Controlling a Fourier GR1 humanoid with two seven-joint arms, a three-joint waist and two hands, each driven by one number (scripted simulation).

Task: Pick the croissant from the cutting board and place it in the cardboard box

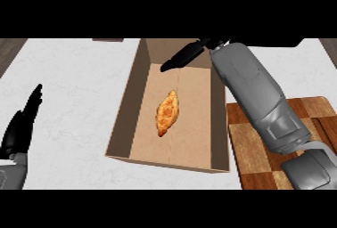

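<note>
1. The croissant (167,113) lies on the floor of the cardboard box (132,107), about in the middle of it, with its long side along the length of the box. Nothing touches it.

2. The cutting board (263,147) is at the right of the box, just beside its right wall. The part of it that shows carries nothing; the right forearm passes above it and hides a strip of it.

3. The right hand (186,54) is over the far end of the box, well apart from the croissant. Its fingers are stretched out and close together, pointing to the left, and they hold nothing.

4. The left hand (20,129) shows at the left edge of the view, above the white desk (72,89). Its fingers are straight and point up, it holds nothing, and it looks to be resting.

5. Judged from this, the main part of the task seems done: the croissant is off the board and inside the box, and the hand has no grip on it.

6. What seems left is small: the right arm would need to rise clear of the box walls and come back toward the robot's side. The forearm is close to the right wall of the box, so a careless pull could perhaps push the box; whether they touch cannot be told.
</note>
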